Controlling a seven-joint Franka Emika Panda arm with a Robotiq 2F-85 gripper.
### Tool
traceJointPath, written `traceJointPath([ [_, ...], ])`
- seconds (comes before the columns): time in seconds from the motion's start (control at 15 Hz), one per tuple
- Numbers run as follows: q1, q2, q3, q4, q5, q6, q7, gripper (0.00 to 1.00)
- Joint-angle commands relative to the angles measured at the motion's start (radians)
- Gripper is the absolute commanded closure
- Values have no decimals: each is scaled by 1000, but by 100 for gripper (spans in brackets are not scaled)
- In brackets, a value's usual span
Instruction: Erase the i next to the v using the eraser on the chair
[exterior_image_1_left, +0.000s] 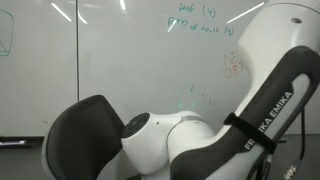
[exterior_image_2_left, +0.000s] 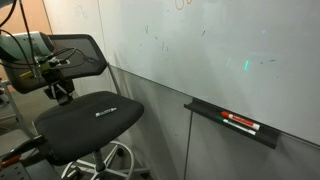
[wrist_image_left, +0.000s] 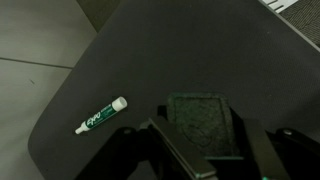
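The eraser is being set down, about to be let go, it looks to me. In the wrist view the fingers (wrist_image_left: 145, 150) are sitting narrow, clamping the dark green felt eraser with the black rim (wrist_image_left: 205, 125) from both sides. It looks to be resting on the seat of the black rounded chair (wrist_image_left: 150, 60) rather than hanging above it. A white marker with a green label (wrist_image_left: 103, 115) is lying on the seat at about 9 o'clock from the eraser, well apart from it.

What's left is basically the whole erasing bit: getting the eraser over to the white whiteboard (exterior_image_1_left: 120, 60) and wiping.

In an exterior view the i (exterior_image_1_left: 190, 88) is showing as a tiny, faint teal upright stroke. It's sitting at roughly 6 o'clock from the big teal lines of words (exterior_image_1_left: 200, 22) and 8 o'clock from the orange scribbles (exterior_image_1_left: 235, 65). That puts it just above the white and black robot arm (exterior_image_1_left: 250, 110) that's bending low in front of the board. It's looking untouched.

The v (exterior_image_1_left: 206, 97) is, I think, the small mark at the i's 1 o'clock, but it's too small for me to be sure. With marks that tiny and close, I'm guessing the wipe is needing a careful dab so the v isn't getting smudged too.
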Motion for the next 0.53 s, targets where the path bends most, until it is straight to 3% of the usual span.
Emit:
traceJointPath([
  [0.0, 37, 75, -48, 135, 65, -120, -35, 68],
  [0.13, 37, 105, -60, 189, 103, -182, -56, 68],
  [0.2, 38, 120, -65, 211, 119, -212, -64, 53],
  [0.27, 40, 133, -70, 229, 128, -237, -74, 18],
  [0.33, 42, 144, -75, 245, 132, -253, -78, 17],
  [0.47, 40, 162, -79, 275, 150, -284, -90, 4],
])
